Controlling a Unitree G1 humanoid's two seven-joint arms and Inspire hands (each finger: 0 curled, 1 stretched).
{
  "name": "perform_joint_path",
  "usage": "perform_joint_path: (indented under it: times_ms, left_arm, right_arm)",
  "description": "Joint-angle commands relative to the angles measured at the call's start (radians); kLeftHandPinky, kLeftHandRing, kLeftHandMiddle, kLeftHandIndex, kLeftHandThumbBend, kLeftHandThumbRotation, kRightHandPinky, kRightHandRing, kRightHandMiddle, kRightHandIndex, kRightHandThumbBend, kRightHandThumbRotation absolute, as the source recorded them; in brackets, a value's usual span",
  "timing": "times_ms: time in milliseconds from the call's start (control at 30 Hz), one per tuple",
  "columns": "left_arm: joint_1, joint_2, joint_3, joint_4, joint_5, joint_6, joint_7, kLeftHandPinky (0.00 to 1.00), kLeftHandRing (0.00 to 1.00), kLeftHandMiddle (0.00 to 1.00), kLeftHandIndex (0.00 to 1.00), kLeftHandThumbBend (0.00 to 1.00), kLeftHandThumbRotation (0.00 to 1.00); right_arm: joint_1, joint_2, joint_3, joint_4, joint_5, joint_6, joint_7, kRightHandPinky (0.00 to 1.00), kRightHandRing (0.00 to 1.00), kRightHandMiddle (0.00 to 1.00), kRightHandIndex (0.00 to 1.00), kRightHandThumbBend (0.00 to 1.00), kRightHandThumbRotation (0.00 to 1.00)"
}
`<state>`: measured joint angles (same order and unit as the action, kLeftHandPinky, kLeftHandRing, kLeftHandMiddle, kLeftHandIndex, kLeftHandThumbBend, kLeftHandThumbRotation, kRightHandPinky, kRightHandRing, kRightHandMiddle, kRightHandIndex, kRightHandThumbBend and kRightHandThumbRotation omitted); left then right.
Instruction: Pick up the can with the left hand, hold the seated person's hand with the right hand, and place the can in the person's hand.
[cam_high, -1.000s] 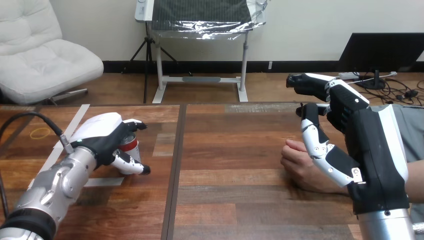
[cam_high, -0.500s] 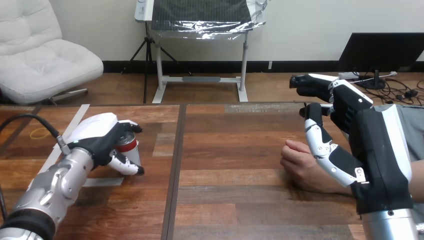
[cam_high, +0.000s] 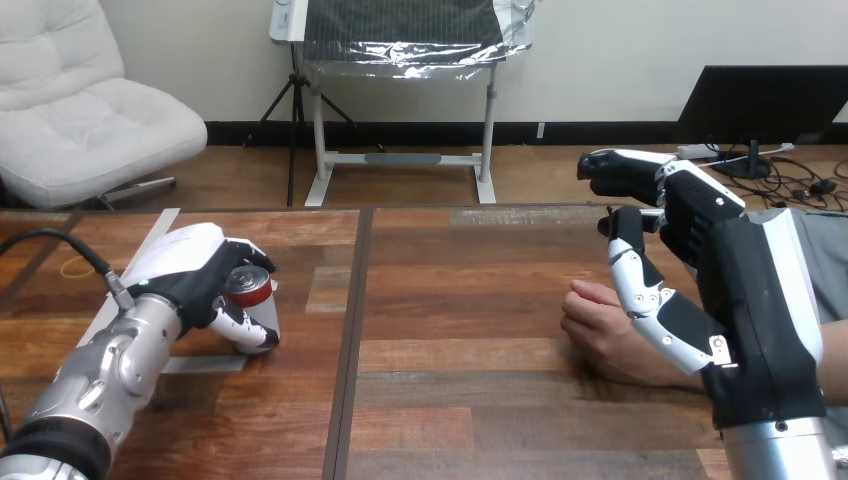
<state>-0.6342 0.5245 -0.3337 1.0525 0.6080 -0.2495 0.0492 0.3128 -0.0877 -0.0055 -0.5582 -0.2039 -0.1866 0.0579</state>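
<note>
The left hand (cam_high: 190, 268) has its fingers (cam_high: 243, 250) curled over the far side of the can (cam_high: 251, 288) and its thumb (cam_high: 250, 332) hooked round the near side, so the white can with its red band and silver top sits clasped between them. The thumb hides its base, so I cannot tell whether the can rests on the table (cam_high: 470, 300). The hand lies knuckles up, white shell uppermost, and its silver forearm slants in from the lower left corner.

Past those fingertips, toward the middle, the boards are bare. A dark seam (cam_high: 350, 330) runs from the near edge to the far one just beyond the can, and bare wood continues from there to the person's hand (cam_high: 598, 325). The table's far edge is well apart from the fingers. A strip of pale tape (cam_high: 152, 238) runs out behind the knuckles, and a yellow rubber band (cam_high: 76, 265) lies further out on that side.

The right hand (cam_high: 735, 270) stands upright on its edge with its back to the right. Its fingers (cam_high: 625, 170) reach forward, spread and gripping nothing, well above the wood. Its thumb (cam_high: 640, 285) points up, just beside the person's hand, which lies loosely closed on the table below the fingers (whether thumb and hand touch I cannot tell). Nothing is closed round the person's hand or wrist.
</note>
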Motion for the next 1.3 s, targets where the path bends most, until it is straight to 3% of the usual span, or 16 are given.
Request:
perform_joint_path:
  times_ms: [0,233,867,1267]
  left_arm:
    - [-0.068,-0.013,0.017,0.005,-0.020,0.006,0.022,0.58,0.65,0.70,0.70,0.69,0.01]
    - [-0.068,-0.009,0.016,-0.001,-0.031,0.021,0.014,0.55,0.61,0.67,0.69,0.68,0.00]
    - [-0.070,0.011,0.032,-0.049,-0.081,0.073,-0.076,0.57,0.61,0.66,0.69,0.66,0.00]
    - [-0.061,0.024,0.050,-0.087,-0.113,0.084,-0.114,0.54,0.57,0.62,0.64,0.66,0.00]
  right_arm:
    - [-0.052,-0.016,-0.007,-0.026,0.009,-0.005,0.003,0.61,0.75,0.74,0.67,0.01,0.00]
    - [-0.056,-0.016,-0.010,-0.024,0.007,-0.004,0.004,0.61,0.74,0.73,0.66,0.01,0.00]
    - [-0.072,-0.022,-0.017,-0.020,0.012,0.004,0.016,0.60,0.73,0.72,0.65,0.01,0.00]
    - [-0.081,-0.026,-0.018,-0.019,0.010,0.016,0.020,0.56,0.71,0.71,0.64,0.01,0.00]
